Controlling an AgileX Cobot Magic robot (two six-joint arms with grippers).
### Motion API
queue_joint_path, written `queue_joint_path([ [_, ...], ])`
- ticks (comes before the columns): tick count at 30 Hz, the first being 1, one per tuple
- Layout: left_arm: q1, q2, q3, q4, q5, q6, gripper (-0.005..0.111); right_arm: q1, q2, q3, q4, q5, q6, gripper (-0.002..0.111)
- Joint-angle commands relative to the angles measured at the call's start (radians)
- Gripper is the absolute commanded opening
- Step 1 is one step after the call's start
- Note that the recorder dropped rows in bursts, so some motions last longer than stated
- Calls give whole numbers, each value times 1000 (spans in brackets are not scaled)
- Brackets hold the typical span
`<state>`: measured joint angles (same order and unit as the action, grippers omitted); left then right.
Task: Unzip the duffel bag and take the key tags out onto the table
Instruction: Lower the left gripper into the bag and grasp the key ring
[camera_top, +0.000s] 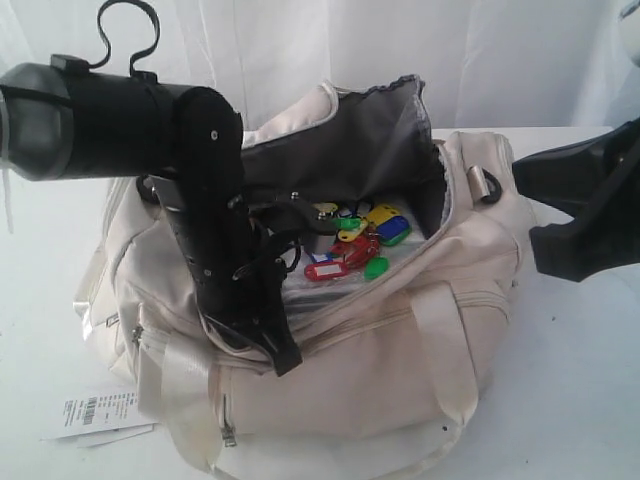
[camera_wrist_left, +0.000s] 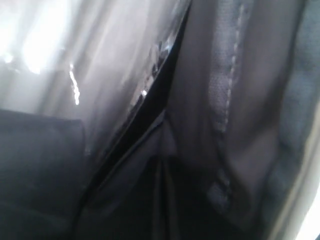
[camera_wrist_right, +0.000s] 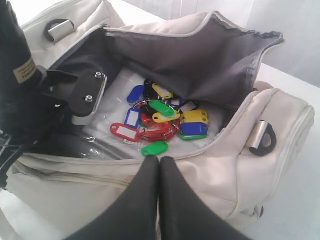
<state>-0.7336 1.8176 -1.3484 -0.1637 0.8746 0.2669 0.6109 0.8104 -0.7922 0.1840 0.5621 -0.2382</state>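
Note:
The cream duffel bag (camera_top: 400, 350) (camera_wrist_right: 280, 115) lies unzipped on the white table (camera_top: 580, 400), its grey-lined flap folded back. The key tags (camera_top: 355, 245) (camera_wrist_right: 160, 120), in green, blue, yellow and red, lie in a bunch on the bag's floor. My left gripper (camera_top: 278, 345) reaches down into the left part of the opening. The left wrist view shows only dark lining (camera_wrist_left: 225, 100) and shiny plastic, and the jaws are lost in shadow. My right gripper (camera_wrist_right: 159, 160) is shut and empty beside the bag's right end.
A white barcode paper label (camera_top: 100, 412) lies on the table by the bag's left end. Clear plastic wrap (camera_wrist_right: 100, 145) lines the bag's floor. A black strap ring (camera_wrist_right: 262, 139) (camera_top: 487, 185) sits on the bag's end. The right arm (camera_top: 590, 200) hangs at the right edge.

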Motion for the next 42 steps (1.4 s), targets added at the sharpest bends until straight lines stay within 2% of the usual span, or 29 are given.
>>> queue_joint_path([
  [1, -6, -5, 42, 20, 25, -3, 0, -1, -6, 8, -3, -5, 10, 0],
  [7, -6, -65, 23, 17, -42, -3, 0, -1, -6, 8, -3, -3, 15, 0],
  [15, -6, -100, -118, 4, -169, -2, 0, -1, -6, 8, -3, -3, 34, 0],
  [23, -16, -7, -235, -21, -236, -7, 0, -1, -6, 8, -1, -3, 34, 0],
  [29, -92, 144, -356, -19, -234, -5, 0, -1, -6, 8, -1, -3, 36, 0],
  [31, -97, 188, -392, -15, -236, -5, 10, -1, -6, 8, -1, -3, 36, 0],
  [33, -97, 221, -414, -6, -236, -5, 30, -1, -6, 8, -1, -3, 36, 0],
  [35, -97, 245, -421, 7, -267, -7, 62, -1, -6, 8, 1, -3, 36, 0],
  [36, -97, 250, -421, 27, -286, -19, 70, -1, -6, 8, 1, -3, 36, 0],
  [39, -93, 273, -421, 154, -317, -122, 71, -1, -6, 10, 1, -5, 36, 0],
  [42, -81, 284, -421, 181, -302, -159, 70, -1, -6, 10, 1, -5, 36, 0],
])
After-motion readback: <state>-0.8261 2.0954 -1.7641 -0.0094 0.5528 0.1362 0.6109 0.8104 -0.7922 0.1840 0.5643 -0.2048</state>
